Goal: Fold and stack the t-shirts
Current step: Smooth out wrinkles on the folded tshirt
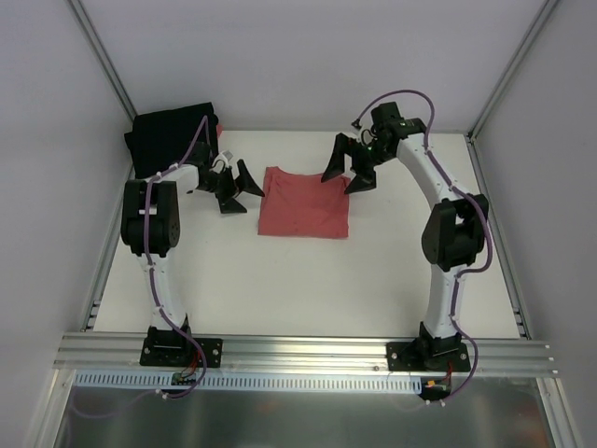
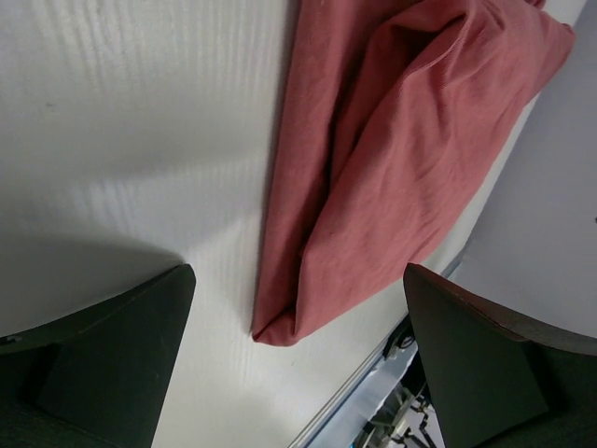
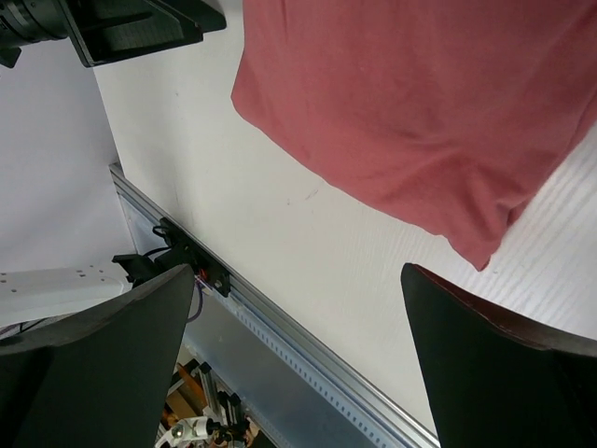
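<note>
We see a white desk (image 1: 308, 280) from above, with two robot arms mounted at its near edge. We place everything relative to the coral-red t-shirt (image 1: 305, 203), which lies near the middle of the desk.

Far to the left of it and further back, well apart, the black t-shirt (image 1: 173, 140) lies folded in a dark rectangle at the back corner of the desk.

Just left of the coral-red t-shirt's left edge, the left arm (image 1: 149, 219) reaches in low. The left jaws stand wide apart and hold nothing. In the left wrist view they face the shirt's near corner, which lies a little ahead of them and is not touched.

The coral-red t-shirt is folded into a rough rectangle, flat on the desk. Its surface shows soft creases. Along its left side a thick doubled fold runs down to a rounded corner.

Over the shirt's far right corner hangs the right arm (image 1: 448, 233). The right jaws are also spread wide and grip nothing. Their tips do not touch the cloth.
</note>
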`<state>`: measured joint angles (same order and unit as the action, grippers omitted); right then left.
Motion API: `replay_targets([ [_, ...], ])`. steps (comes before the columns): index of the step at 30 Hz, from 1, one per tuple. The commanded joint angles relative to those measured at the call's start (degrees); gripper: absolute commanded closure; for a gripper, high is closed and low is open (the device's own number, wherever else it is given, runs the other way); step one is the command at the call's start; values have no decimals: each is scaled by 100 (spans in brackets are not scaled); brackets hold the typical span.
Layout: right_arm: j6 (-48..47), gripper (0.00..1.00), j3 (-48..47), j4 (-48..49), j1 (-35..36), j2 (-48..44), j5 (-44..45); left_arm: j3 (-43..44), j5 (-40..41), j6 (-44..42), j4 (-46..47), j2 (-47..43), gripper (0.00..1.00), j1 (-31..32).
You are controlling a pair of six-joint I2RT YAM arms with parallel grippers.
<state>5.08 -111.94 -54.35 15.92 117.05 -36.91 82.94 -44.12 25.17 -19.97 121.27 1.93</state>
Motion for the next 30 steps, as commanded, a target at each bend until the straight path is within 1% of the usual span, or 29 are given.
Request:
replay_targets([
  [1, 107, 0, -319, -243, 235, 299, -97, -146, -220, 111, 406, 221, 1, 62],
  [8, 379, 1, -311, -50, 552, 415, -71, -383, -343, 225, 555, 274, 1, 88],
  [12, 441, 1, -162, 12, 587, 309, -19, -410, -326, 217, 432, 292, 1, 298],
  [16, 406, 1, 14, 47, 587, 134, 52, -681, -176, 190, 379, 160, 2, 720],
  [19, 406, 1, 225, 143, 596, -24, 61, -945, -185, 462, 616, 81, 1, 1027],
  [23, 406, 1, 497, 258, 587, -235, 34, -1086, -132, 743, 713, -68, 1, 1484],
  [27, 283, 1, 778, 240, 587, -525, 60, -1183, -62, 823, 617, -279, 1, 1853],
  [30, 134, 1, 1200, 267, 579, -841, 139, -1350, 8, 1007, 704, -481, 1, 1986],
])
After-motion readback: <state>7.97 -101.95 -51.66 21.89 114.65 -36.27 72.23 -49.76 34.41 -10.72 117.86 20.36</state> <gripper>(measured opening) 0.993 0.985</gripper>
